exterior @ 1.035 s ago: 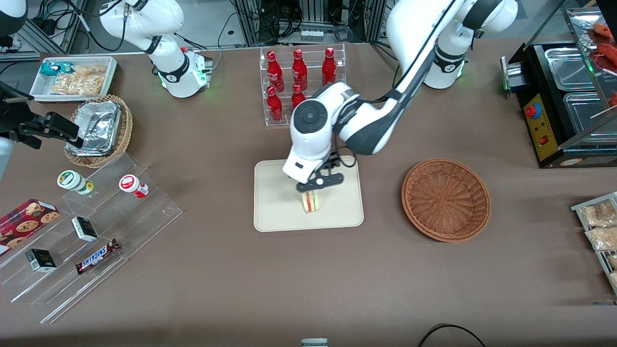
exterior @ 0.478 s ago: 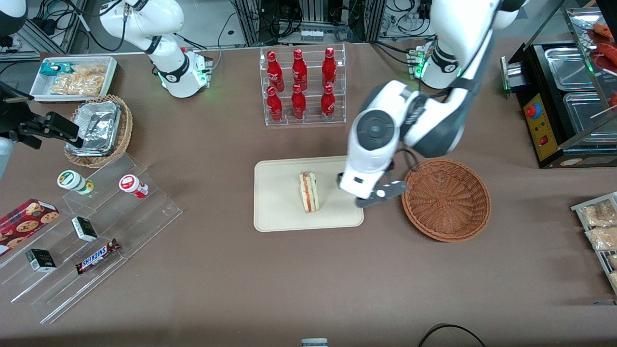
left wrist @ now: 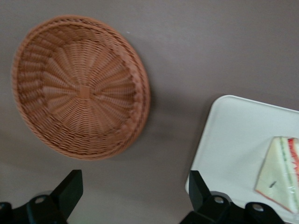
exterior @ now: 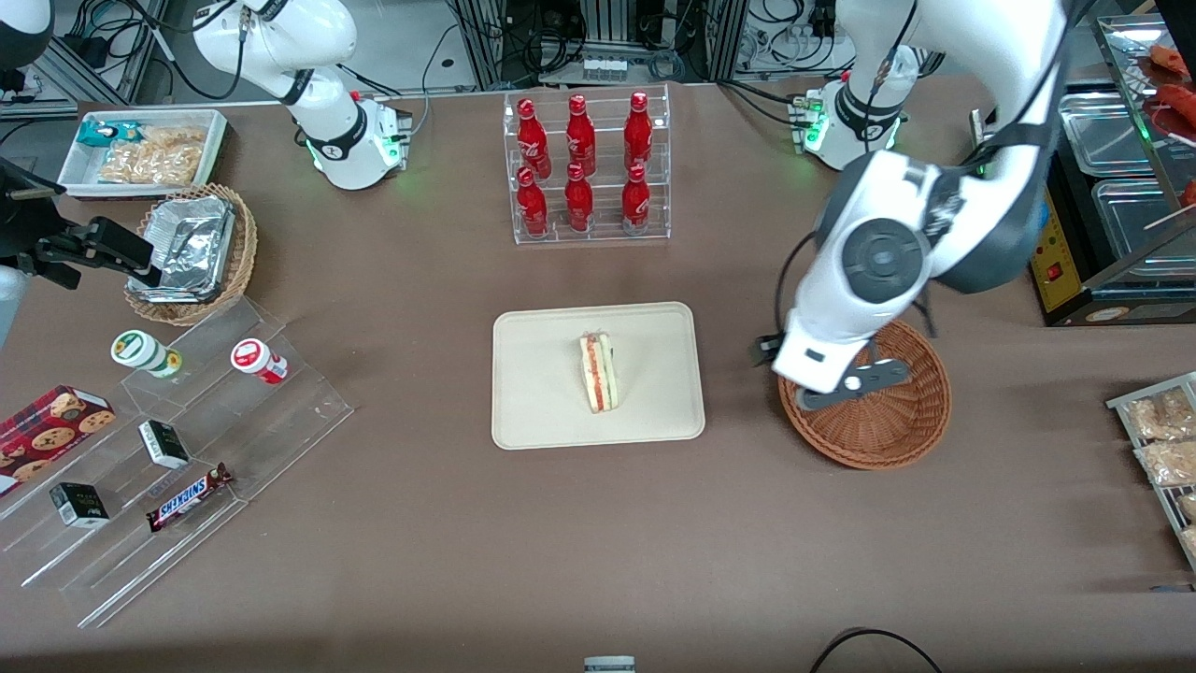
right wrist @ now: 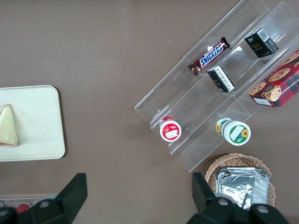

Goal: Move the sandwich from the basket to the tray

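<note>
The working left arm reaches out from its base in a bent pose: the upper link rises from the base, folds at a dark-collared elbow, and the white forearm slopes down toward the front camera, ending in the round wrist joint with its grey disc. Below that wrist hangs the gripper (exterior: 846,388), pointing down at the table. In the left wrist view the jaws (left wrist: 133,196) stand wide apart, one black finger (left wrist: 69,189) on each side of a broad gap, with nothing held between them. The fingers touch nothing and stay raised above the table.
</note>
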Available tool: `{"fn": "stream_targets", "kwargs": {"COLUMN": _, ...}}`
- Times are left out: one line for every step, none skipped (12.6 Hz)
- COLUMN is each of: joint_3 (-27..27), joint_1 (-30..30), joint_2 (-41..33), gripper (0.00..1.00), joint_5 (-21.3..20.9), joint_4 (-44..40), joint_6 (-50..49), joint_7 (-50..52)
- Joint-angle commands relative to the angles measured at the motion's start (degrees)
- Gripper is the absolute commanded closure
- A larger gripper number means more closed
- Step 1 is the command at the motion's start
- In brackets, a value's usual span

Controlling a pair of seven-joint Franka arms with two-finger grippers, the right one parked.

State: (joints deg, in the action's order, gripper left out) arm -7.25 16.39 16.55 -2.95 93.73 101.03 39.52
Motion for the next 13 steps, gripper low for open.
{"fn": "stream_targets", "kwargs": {"joint_3": -0.6, "joint_1": -3.7, "joint_2": -7.2, "gripper": 0.0, "joint_5": 0.2, "joint_4": 7.1, "joint_6": -0.1, "joint_7": -5.3}}
{"fn": "stream_targets", "kwargs": {"joint_3": -0.6, "joint_1": -4.8, "joint_2": -8.9, "gripper": 0.0, "joint_5": 0.3, "joint_4": 8.1, "joint_6": -0.2, "joint_7": -7.5}}
{"fn": "stream_targets", "kwargs": {"joint_3": -0.6, "joint_1": -6.4, "joint_2": -9.9, "gripper": 0.0, "joint_5": 0.4, "joint_4": 8.8, "joint_6": -0.7, "joint_7": -9.9}}
{"fn": "stream_targets", "kwargs": {"joint_3": -0.6, "joint_1": -8.2, "joint_2": -11.3, "gripper": 0.0, "joint_5": 0.5, "joint_4": 9.2, "joint_6": -2.1, "joint_7": -12.8}}
{"fn": "stream_targets", "kwargs": {"joint_3": -0.6, "joint_1": -8.8, "joint_2": -12.2, "gripper": 0.0, "joint_5": 1.0, "joint_4": 8.9, "joint_6": -3.9, "joint_7": -15.1}}
{"fn": "stream_targets", "kwargs": {"joint_3": -0.6, "joint_1": -10.1, "joint_2": -13.7, "gripper": 0.0, "joint_5": 1.3, "joint_4": 9.1, "joint_6": -5.2, "joint_7": -18.0}}
{"fn": "stream_targets", "kwargs": {"joint_3": -0.6, "joint_1": -10.8, "joint_2": -14.9, "gripper": 0.0, "joint_5": 1.3, "joint_4": 8.9, "joint_6": -6.7, "joint_7": -21.0}}
{"fn": "stream_targets", "kwargs": {"joint_3": -0.5, "joint_1": -11.4, "joint_2": -15.9, "gripper": 0.0, "joint_5": 1.3, "joint_4": 8.8, "joint_6": -8.4, "joint_7": -23.7}}
{"fn": "stream_targets", "kwargs": {"joint_3": 0.3, "joint_1": -11.7, "joint_2": -17.0, "gripper": 0.0, "joint_5": 1.3, "joint_4": 8.7, "joint_6": -9.7, "joint_7": -25.8}}
{"fn": "stream_targets", "kwargs": {"joint_3": 1.5, "joint_1": -11.7, "joint_2": -18.3, "gripper": 0.0, "joint_5": 1.3, "joint_4": 8.7, "joint_6": -11.2, "joint_7": -28.3}}
{"fn": "stream_targets", "kwargs": {"joint_3": 2.2, "joint_1": -11.7, "joint_2": -19.3, "gripper": 0.0, "joint_5": 1.2, "joint_4": 8.6, "joint_6": -12.5, "joint_7": -31.6}}
{"fn": "stream_targets", "kwargs": {"joint_3": 3.7, "joint_1": -11.8, "joint_2": -20.1, "gripper": 0.0, "joint_5": 1.2, "joint_4": 8.6, "joint_6": -13.4, "joint_7": -34.6}}
{"fn": "stream_targets", "kwargs": {"joint_3": 5.0, "joint_1": -11.8, "joint_2": -20.8, "gripper": 0.0, "joint_5": 1.2, "joint_4": 8.0, "joint_6": -13.8, "joint_7": -36.6}}
